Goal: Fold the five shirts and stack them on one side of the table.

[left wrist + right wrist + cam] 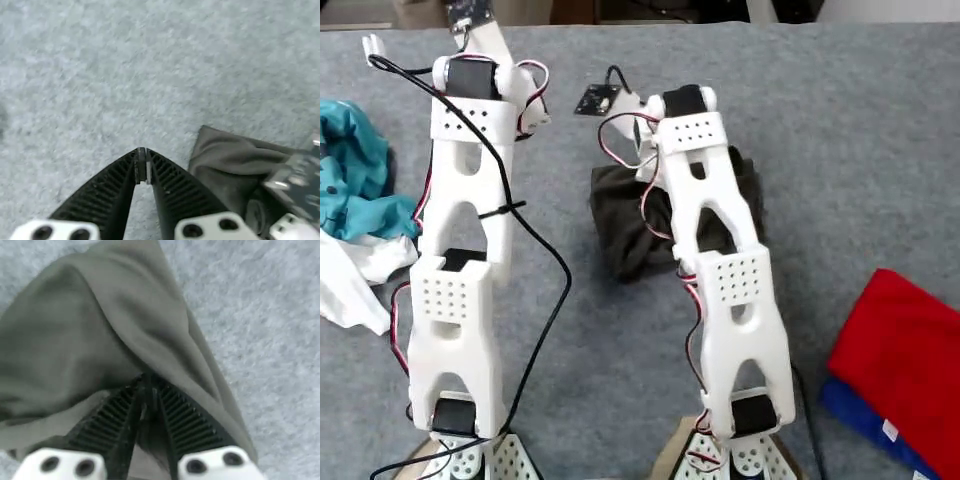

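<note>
Lower right of the high view: red shirt [910, 345] lies folded on top of the blue shirt [865, 420], so two of five look done. Dark shirt [620, 225] sits mid-frame, bunched, and is the one being worked. Teal shirt [350, 170] and white shirt [350, 275] are crumpled at the left edge of the bench [840, 120], not yet folded. Right pincer [146, 397] is clenched with its tips in a fold of the dark shirt, apparently grasping the cloth. Left pincer [141, 167] is clenched on nothing, over bare bench just beside the dark shirt's edge.
</note>
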